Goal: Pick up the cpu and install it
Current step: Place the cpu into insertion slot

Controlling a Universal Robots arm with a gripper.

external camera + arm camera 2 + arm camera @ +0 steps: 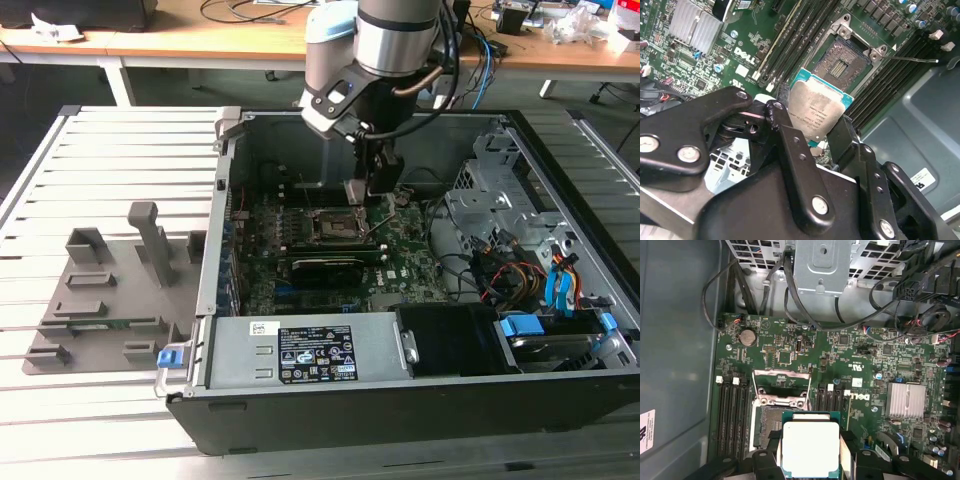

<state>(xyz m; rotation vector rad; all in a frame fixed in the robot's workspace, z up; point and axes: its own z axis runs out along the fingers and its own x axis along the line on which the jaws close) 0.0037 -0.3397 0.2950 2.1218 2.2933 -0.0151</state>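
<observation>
The cpu (821,111) is a flat square chip with a dull silvery top and a thin teal-edged rim. It is clamped between the black fingers (781,120) of my gripper (812,125), which is shut on it. In the first wrist view the cpu (810,447) hangs just above the motherboard, overlapping one edge of the open socket (769,426). The socket's metal load frame (778,386) stands raised. The socket's bare contact field (839,61) lies a short way beyond the chip. In the exterior view my gripper (370,190) reaches down inside the open computer case, next to the socket (335,226).
Black memory slots (732,415) flank the socket on both sides. A finned heatsink (906,400) sits on the board, with cables (790,305) and a metal drive cage (490,205) nearby. A labelled power supply (310,355) fills the case front. A grey fixture tray (110,300) lies at the exterior view's left.
</observation>
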